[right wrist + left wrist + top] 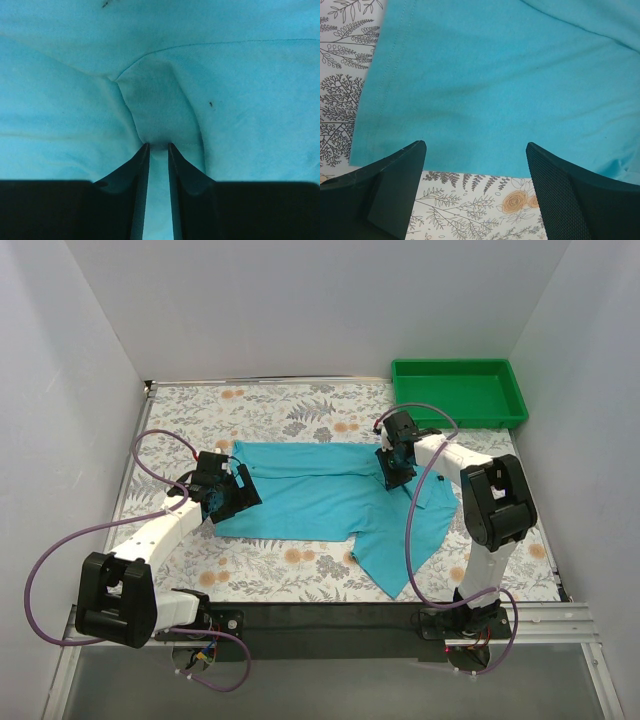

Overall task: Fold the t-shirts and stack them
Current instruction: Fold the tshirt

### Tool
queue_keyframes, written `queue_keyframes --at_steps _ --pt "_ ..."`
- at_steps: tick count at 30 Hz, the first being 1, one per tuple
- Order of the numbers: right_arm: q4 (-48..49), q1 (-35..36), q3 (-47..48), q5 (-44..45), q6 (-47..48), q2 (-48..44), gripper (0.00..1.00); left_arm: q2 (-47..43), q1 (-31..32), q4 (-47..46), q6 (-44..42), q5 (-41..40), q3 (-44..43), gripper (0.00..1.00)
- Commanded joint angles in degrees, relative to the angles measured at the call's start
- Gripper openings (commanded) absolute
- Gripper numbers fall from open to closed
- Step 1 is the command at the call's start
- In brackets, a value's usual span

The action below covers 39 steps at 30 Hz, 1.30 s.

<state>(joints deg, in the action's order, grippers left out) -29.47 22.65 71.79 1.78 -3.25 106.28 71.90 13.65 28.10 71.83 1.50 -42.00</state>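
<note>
The turquoise-blue t-shirt (320, 495) lies partly folded on the flowered table, with one part hanging toward the front right. My left gripper (232, 492) is open at the shirt's left edge. In the left wrist view the gripper (476, 150) stands wide apart over the shirt's hem (470, 100), holding nothing. My right gripper (392, 468) is at the shirt's upper right. In the right wrist view that gripper (158, 146) is part shut over a fold of the shirt (160, 95).
A green plastic tray (458, 390) stands at the back right corner. The flowered tablecloth (290, 410) shows around the shirt. White walls close in the sides and back. Purple cables loop beside both arms.
</note>
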Motion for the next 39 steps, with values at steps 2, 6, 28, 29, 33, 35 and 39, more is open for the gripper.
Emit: queue_keyframes --at_steps 2,6,28,29,33,35,39 --pt "1.7 0.46 -0.07 0.77 0.52 0.77 0.24 -1.06 0.06 0.38 -0.03 -0.79 -1.16 0.75" --pt "1.79 0.46 -0.16 1.12 0.78 1.21 0.24 -0.88 0.06 0.47 -0.03 -0.79 -1.16 0.75" --pt "0.04 0.72 -0.25 2.26 2.02 0.33 0.06 -2.29 0.06 0.73 0.15 -2.55 -0.45 0.75" --pt "-0.67 0.72 0.45 2.44 2.1 -0.1 0.03 -2.11 0.06 0.73 0.15 -2.55 -0.45 0.75" --pt "-4.44 0.72 2.56 2.09 2.1 -1.34 0.01 -1.68 0.06 0.73 0.24 -2.38 -0.8 0.75" --pt "-5.85 0.72 3.62 0.34 1.84 -1.6 0.01 -1.67 0.06 0.56 0.15 -2.29 -0.98 0.76" --pt "-10.07 0.72 6.69 -3.08 0.26 -1.08 0.01 -1.5 0.06 0.64 0.06 -2.2 -1.16 0.75"
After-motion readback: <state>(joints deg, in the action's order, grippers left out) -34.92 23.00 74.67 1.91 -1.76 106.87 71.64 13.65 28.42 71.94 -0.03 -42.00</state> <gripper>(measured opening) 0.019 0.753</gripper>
